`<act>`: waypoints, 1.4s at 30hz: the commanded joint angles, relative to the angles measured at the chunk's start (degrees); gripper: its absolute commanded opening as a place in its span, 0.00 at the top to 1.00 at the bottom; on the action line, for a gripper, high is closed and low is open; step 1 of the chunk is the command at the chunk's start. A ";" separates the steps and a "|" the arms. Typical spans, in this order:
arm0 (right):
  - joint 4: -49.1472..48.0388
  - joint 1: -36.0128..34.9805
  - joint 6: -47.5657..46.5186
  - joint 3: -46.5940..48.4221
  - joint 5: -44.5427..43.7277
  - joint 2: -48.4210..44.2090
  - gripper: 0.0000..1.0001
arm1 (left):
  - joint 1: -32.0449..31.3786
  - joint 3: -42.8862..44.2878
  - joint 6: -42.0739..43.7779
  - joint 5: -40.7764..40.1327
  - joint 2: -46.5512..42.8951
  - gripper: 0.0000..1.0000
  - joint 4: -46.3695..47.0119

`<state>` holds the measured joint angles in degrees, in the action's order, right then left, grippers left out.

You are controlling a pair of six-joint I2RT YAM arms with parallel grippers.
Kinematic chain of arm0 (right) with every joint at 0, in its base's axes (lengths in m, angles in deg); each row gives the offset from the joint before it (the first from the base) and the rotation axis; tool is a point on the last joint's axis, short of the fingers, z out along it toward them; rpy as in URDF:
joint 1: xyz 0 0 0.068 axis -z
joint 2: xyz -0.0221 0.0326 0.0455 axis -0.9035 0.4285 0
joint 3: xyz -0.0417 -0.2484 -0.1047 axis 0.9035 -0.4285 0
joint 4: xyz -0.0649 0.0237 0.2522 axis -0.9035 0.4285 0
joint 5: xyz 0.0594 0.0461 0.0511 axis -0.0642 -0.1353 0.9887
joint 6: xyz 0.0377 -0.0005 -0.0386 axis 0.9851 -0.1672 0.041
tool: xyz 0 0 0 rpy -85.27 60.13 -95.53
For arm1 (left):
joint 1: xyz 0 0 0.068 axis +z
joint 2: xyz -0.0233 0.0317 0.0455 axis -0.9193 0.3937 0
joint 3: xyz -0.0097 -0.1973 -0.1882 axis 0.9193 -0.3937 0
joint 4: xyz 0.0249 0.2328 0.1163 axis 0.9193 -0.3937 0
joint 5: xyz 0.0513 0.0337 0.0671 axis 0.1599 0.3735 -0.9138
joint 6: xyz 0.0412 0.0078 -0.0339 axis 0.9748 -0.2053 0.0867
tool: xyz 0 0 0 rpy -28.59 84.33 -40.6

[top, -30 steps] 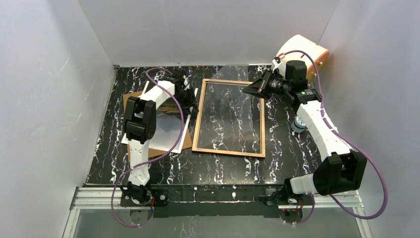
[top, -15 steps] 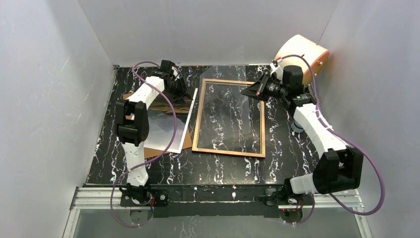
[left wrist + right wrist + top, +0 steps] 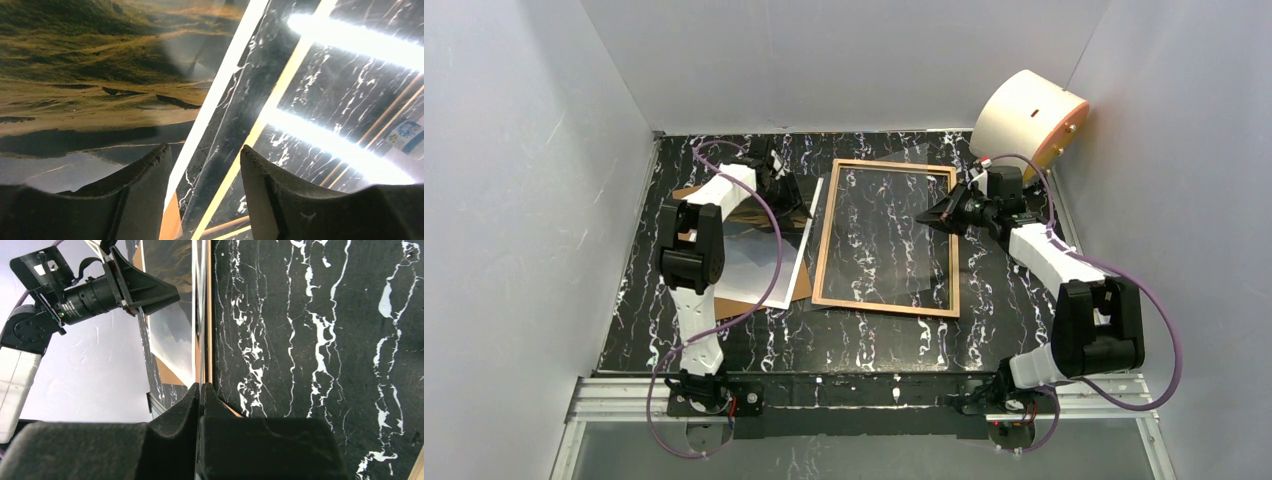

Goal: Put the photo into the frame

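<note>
The photo, a golden-brown landscape with a white margin, lies left of the frame on a brown backing board. The frame, light wood, lies flat mid-table; its left rail shows in the left wrist view. My left gripper is open and holds nothing. It hovers low over the photo's right margin and the strip of table beside the frame. My right gripper is shut on the thin edge of the frame's clear pane, over the right rail.
A cream round drum leans at the back right corner. A small white and blue object sits beyond the frame's right side. White walls close in the black marble table on three sides.
My right gripper has moved down near the frame's back right corner, still shut. The left wrist has shifted slightly over the photo's edge, and its jaws have widened a little.
</note>
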<state>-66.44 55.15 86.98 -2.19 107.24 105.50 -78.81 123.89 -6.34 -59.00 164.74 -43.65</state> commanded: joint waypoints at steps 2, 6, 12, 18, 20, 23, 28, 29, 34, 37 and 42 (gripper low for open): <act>-7.08 0.75 -0.99 -2.36 2.82 2.29 0.84 | -0.22 -3.77 1.77 3.66 0.69 0.48 1.41; -10.43 0.84 -0.42 -3.29 5.99 4.21 0.69 | -0.55 -5.48 3.05 4.32 1.85 0.48 1.64; -16.64 1.37 0.75 -3.12 12.92 9.14 0.53 | -0.62 -7.16 4.29 3.87 2.79 0.48 1.44; -19.74 1.36 1.47 -0.71 15.34 12.87 0.54 | -0.62 -7.21 5.01 3.40 2.98 0.48 0.85; -17.46 1.42 -0.06 0.51 14.62 13.37 0.69 | -0.62 -6.72 5.02 3.24 2.83 0.48 0.64; -12.79 1.75 -3.68 1.65 12.45 13.29 0.95 | -0.66 -5.65 5.02 3.36 2.46 0.46 0.48; -9.19 3.26 -8.71 0.07 9.38 11.74 0.99 | -0.66 -3.91 5.20 4.83 2.18 0.39 0.34; -8.88 3.60 -9.28 -0.46 8.59 11.25 0.99 | -0.67 -3.68 5.28 5.01 2.18 0.39 0.32; -9.16 5.33 -10.75 -2.67 6.72 9.18 0.99 | -0.62 -3.39 5.04 6.36 2.77 0.38 0.39; -8.35 6.84 -11.90 -2.92 7.11 8.97 0.99 | -0.62 -3.21 5.02 6.92 3.04 0.38 0.41; -7.44 8.89 -14.91 -2.63 10.71 9.42 0.99 | -0.67 -3.15 4.90 8.24 3.74 0.39 0.89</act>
<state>-74.61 62.56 76.07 -4.61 115.30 116.30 -79.64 119.74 -2.47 -51.61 166.27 -40.61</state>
